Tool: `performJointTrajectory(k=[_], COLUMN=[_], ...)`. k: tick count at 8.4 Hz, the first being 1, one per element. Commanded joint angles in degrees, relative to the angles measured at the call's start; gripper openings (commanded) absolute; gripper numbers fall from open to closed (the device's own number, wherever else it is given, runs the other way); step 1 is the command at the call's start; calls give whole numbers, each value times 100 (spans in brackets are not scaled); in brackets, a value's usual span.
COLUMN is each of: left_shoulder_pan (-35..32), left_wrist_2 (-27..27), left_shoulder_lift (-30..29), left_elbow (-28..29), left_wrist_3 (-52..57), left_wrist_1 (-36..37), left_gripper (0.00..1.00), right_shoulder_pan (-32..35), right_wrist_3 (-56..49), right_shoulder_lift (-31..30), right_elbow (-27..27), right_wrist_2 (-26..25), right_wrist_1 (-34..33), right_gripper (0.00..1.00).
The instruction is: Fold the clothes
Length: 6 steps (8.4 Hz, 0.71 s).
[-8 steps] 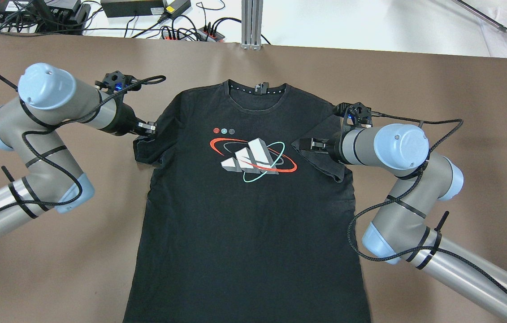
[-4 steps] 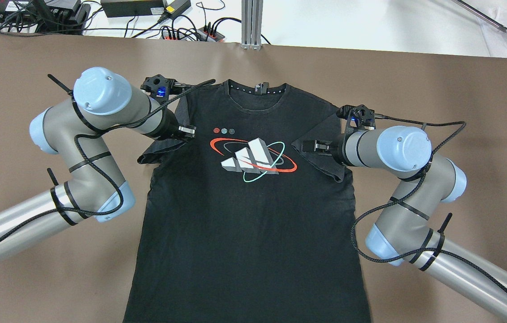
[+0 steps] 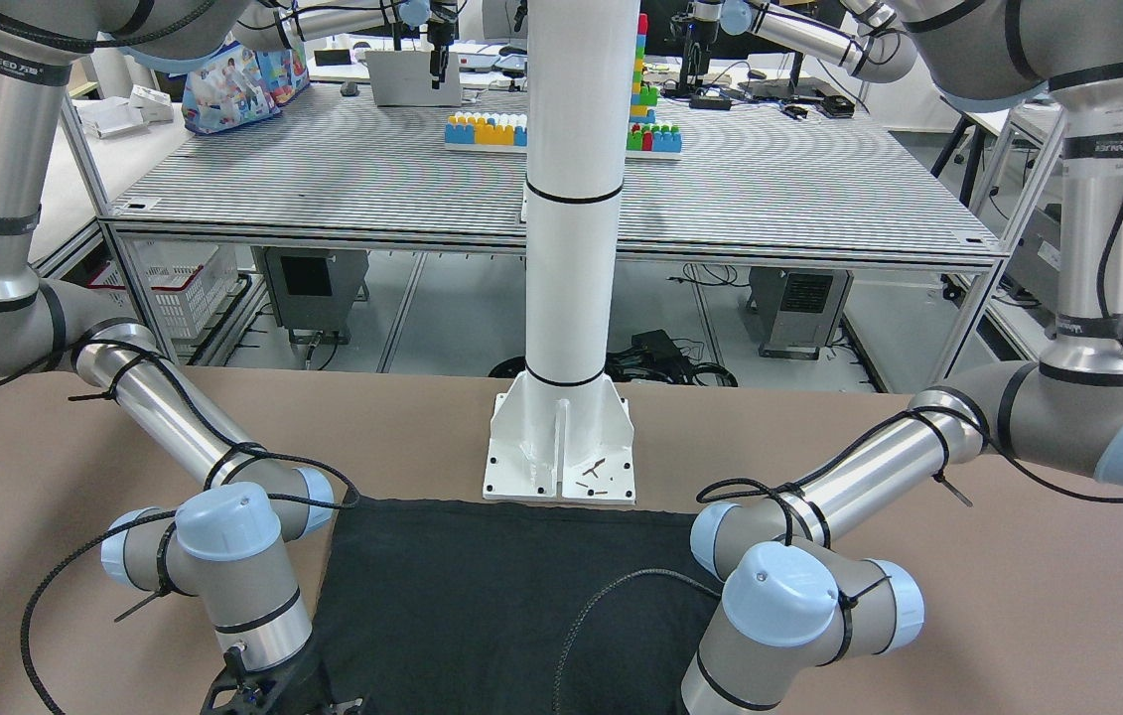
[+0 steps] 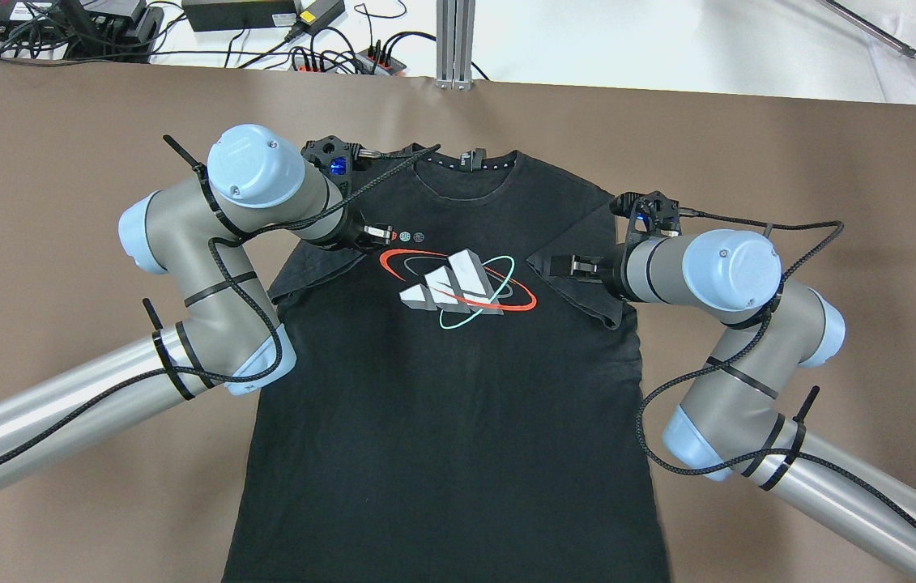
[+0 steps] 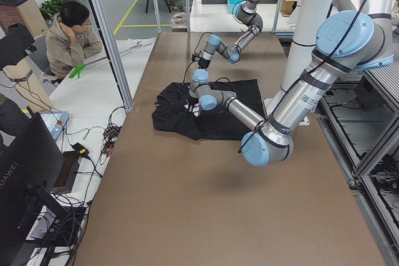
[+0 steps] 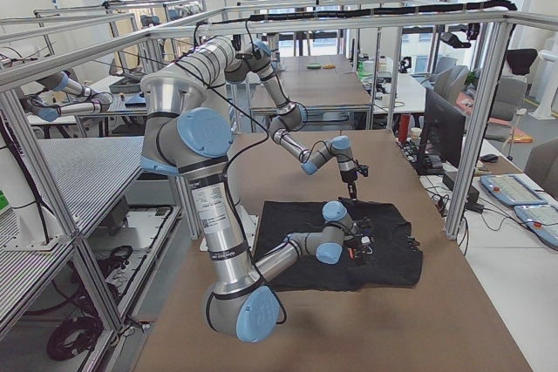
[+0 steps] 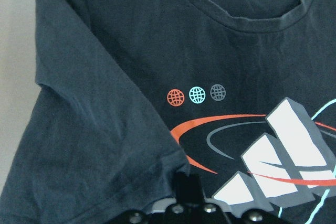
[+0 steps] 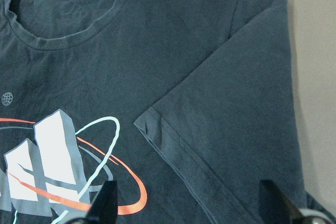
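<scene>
The black T-shirt (image 4: 441,421) lies flat, face up on the brown table (image 4: 830,162), collar (image 4: 466,166) at the far side, with a white three-stripe logo (image 4: 458,287) and red and teal curves. My left gripper (image 4: 381,233) is shut on the hem of the left sleeve (image 4: 316,263) and holds it folded over the chest, beside the logo. The left wrist view shows the sleeve hem (image 7: 157,166) at one fingertip (image 7: 187,184). My right gripper (image 4: 567,264) is open above the right sleeve (image 4: 587,295), which lies folded inward; its fingers (image 8: 105,203) stand wide apart.
Power strips and cables (image 4: 328,57) and an aluminium post (image 4: 454,40) lie beyond the table's far edge. The white column base (image 3: 561,447) stands just behind the shirt's bottom hem (image 3: 501,596). An operator (image 5: 72,32) sits off the far side of the table.
My left arm has swung right and carried the left sleeve from the shirt's side in over the chest, up to the logo. The right arm has stayed almost still.
</scene>
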Motion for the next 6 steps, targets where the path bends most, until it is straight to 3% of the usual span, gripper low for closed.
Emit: performJointTrajectory(k=[1,3,6], left_shoulder_pan=[23,14,14], left_wrist_2=[66,180,295], left_shoulder_lift=[-403,-800,-827], left_elbow=[565,1005,1182], left_wrist_3=[-12,-197,-171], left_wrist_1=[-25,-24,-33], left_gripper=[0,0,0], right_shoulder_pan=[-9,-70,-96], right_wrist_3=[-3,6,6], right_shoulder_lift=[-28,-28,-54], right_elbow=[-4,-4,-4], right_wrist_2=[0,-9,-79], right_wrist_1=[0,0,0], right_gripper=[95,95,95])
